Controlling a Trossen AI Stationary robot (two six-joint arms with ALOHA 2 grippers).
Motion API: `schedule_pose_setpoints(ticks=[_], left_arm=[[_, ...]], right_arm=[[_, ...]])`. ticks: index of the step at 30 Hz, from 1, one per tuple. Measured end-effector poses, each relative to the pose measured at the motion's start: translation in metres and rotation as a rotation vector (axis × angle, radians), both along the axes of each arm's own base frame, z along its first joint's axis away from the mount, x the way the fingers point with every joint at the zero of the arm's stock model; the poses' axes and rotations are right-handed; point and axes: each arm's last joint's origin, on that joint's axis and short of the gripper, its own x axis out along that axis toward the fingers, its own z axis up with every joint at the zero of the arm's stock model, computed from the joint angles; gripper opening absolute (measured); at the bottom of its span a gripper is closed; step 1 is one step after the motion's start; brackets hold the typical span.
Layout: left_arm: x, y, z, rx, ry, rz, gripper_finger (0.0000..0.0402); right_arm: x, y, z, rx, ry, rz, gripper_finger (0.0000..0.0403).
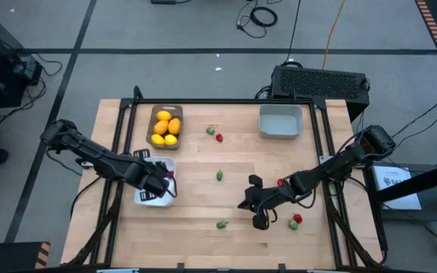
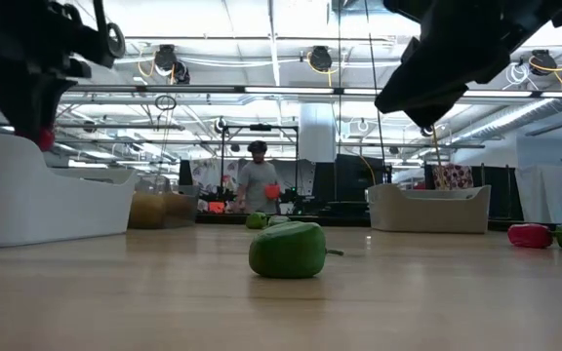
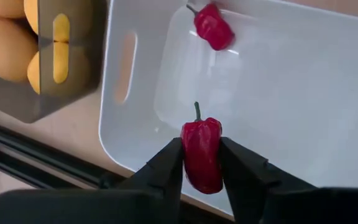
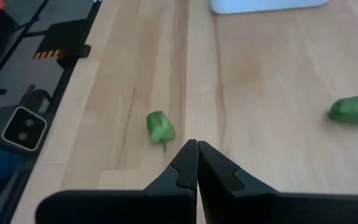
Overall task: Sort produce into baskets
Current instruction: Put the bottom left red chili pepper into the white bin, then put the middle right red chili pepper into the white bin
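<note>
Left pincer (image 3: 201,163) clamps a red pepper (image 3: 202,154) over the white tray (image 3: 303,93).

Grey floor (image 1: 188,30) marked with dark tape lines surrounds the wooden table (image 1: 203,197); cables (image 1: 262,15) trail across it. Beyond, ceiling lights (image 2: 261,19) glow over a workshop where a person (image 2: 258,185) stands

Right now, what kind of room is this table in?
Most likely a robotics lab or workshop, not a kitchen. The low view shows an open ceiling with ducts and a person at benches behind. From above, loose cables and floor tape lines surround the wooden table.
</note>
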Motion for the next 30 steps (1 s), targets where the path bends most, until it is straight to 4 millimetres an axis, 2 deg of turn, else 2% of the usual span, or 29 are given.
schedule_pose_setpoints(ticks=[7,13,19,24,27,30], left_arm=[[0.002,0.005,-0.003,0.000,-0.002,0.027,0.0185],[0.015,0.000,-0.004,-0.055,-0.128,-0.044,0.0226],[0.047,-0.013,0.004,-0.138,-0.444,-0.206,0.0231],[0.074,-0.023,0.016,-0.149,-0.708,-0.376,0.0231],[0.092,-0.029,0.014,-0.088,-0.839,-0.441,0.0231],[0.116,-0.031,0.000,-0.030,-0.933,-0.504,0.0231]], right_arm=[[0.000,0.001,0.000,0.039,0.016,0.029,0.0000],[-0.005,0.001,-0.003,0.094,0.095,0.050,0.0000],[-0.023,-0.003,-0.004,0.187,0.315,0.029,0.0000],[-0.045,-0.004,0.004,0.226,0.449,-0.038,0.0000],[-0.060,-0.003,0.012,0.240,0.496,-0.059,0.0000],[-0.076,0.000,0.021,0.266,0.534,-0.084,0.0000]])
